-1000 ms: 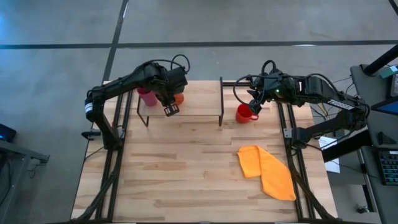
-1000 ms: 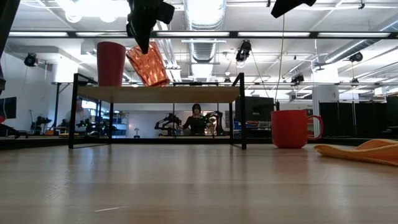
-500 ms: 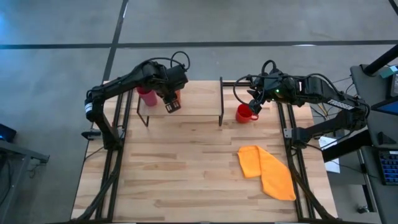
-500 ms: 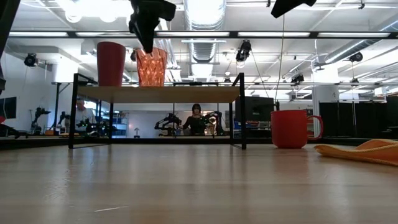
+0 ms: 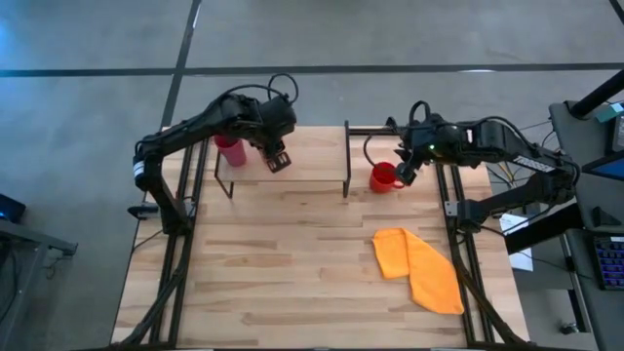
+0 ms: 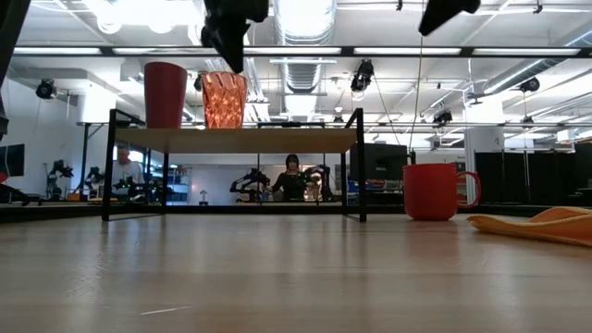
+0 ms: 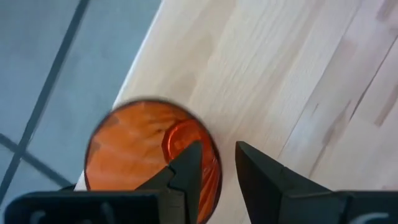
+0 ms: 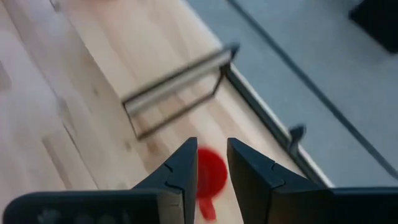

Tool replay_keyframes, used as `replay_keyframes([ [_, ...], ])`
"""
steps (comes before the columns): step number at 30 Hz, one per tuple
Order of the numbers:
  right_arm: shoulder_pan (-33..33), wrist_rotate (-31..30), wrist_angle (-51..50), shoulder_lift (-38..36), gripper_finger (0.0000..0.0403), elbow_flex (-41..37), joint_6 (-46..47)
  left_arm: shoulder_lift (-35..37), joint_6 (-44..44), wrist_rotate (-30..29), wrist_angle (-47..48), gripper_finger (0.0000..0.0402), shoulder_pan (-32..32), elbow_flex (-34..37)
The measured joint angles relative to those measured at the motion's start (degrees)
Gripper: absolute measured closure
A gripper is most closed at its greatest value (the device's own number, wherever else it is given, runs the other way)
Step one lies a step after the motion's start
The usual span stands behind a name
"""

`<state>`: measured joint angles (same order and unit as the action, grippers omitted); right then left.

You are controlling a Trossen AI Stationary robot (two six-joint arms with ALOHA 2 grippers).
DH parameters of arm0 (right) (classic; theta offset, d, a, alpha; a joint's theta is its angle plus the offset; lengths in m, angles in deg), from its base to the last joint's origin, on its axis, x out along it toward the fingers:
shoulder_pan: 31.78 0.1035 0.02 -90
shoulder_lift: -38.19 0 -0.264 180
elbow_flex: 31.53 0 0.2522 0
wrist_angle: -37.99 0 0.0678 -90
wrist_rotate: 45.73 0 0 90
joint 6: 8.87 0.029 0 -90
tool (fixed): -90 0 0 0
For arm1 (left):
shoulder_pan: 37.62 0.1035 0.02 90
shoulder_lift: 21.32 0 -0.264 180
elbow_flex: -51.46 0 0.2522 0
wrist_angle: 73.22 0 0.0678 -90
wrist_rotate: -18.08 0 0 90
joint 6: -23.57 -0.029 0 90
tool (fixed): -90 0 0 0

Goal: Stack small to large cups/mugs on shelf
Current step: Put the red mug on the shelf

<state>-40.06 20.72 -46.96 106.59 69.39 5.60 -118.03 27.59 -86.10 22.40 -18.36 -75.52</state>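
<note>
The shelf (image 5: 312,156) stands at the table's far side. The pink tumbler (image 5: 230,148) and the orange ribbed cup (image 6: 224,100) stand upright side by side on the left end of its plank (image 6: 277,139). My left gripper (image 5: 276,158) is open right above the orange cup (image 7: 137,155), which it hides in the high view. The red mug (image 5: 382,177) stands on the table just right of the shelf, its handle to the right in the low view (image 6: 435,191). My right gripper (image 5: 406,170) is open above the mug (image 8: 210,174), well clear of it. My left gripper points down over the orange cup's rim (image 7: 214,163), one finger over the inside and one outside. In the low view its tips stand just at the rim (image 6: 236,72). I cannot tell whether they touch it. The cup stands upright on the plank.
An orange cloth (image 5: 419,268) lies crumpled on the table's right half, near the middle. The shelf's black wire legs (image 5: 346,161) stand between the mug and the plank. People and equipment show in the room beyond the table (image 6: 292,176).
The orange cup was tilted in my left gripper's hold above the shelf. It has been turned upright and now stands on the plank beside the pink tumbler. My left gripper has shifted slightly right and up. My right gripper has drifted a little toward the table's right edge.
</note>
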Motion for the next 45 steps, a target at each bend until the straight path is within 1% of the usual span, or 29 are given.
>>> replay_keyframes([
  [3,0.0,0.1,-3.2,0.0,0.0321,-1.9,4.0,0.0,0.1,0.7,-3.9,0.0319,-0.4,-2.0],
  [7,0.0,0.4,-0.4,0.0,0.0321,-6.5,5.0,0.0,0.1,2.6,-9.6,0.0319,-1.0,-5.3],
  [8,0.0,1.3,1.5,0.0,0.0321,-8.0,5.1,0.0,0.1,3.2,-10.7,0.0319,-1.2,-6.3],
  [11,-0.8,7.8,7.5,0.0,0.0321,-12.9,5.1,0.1,0.1,4.2,-12.6,0.0319,-1.7,-9.3],
  [16,-3.6,8.8,16.1,0.1,0.0321,-20.9,5.1,0.2,0.1,6.4,-13.1,0.0319,-2.7,-14.0],
  [21,-9.1,14.4,18.0,0.1,0.0321,-26.2,5.0,0.8,0.1,8.9,-14.2,0.0319,-3.9,-17.2],
  [25,-12.8,18.2,19.0,0.2,0.0321,-29.0,5.0,1.3,0.1,9.5,-14.3,0.0319,-4.4,-18.9],
  [28,-14.4,22.9,21.3,0.2,0.0325,-30.4,4.7,1.8,0.1,9.6,-14.3,0.0319,-4.4,-19.5],
  [30,-14.7,25.0,22.8,0.2,0.0327,-31.2,3.7,2.1,0.1,9.6,-14.3,0.0319,-4.4,-19.6],
  [33,-14.6,25.7,23.8,0.2,0.033,-32.7,2.0,2.4,0.1,9.6,-14.4,0.0319,-4.4,-19.6],
  [38,-14.7,25.7,24.0,0.5,0.033,-34.6,2.0,2.4,0.1,9.7,-14.4,0.0319,-4.5,-19.6],
  [45,-14.7,25.7,24.8,3.5,0.033,-35.5,1.3,2.4,0.1,9.8,-14.5,0.0319,-4.5,-19.6],
])
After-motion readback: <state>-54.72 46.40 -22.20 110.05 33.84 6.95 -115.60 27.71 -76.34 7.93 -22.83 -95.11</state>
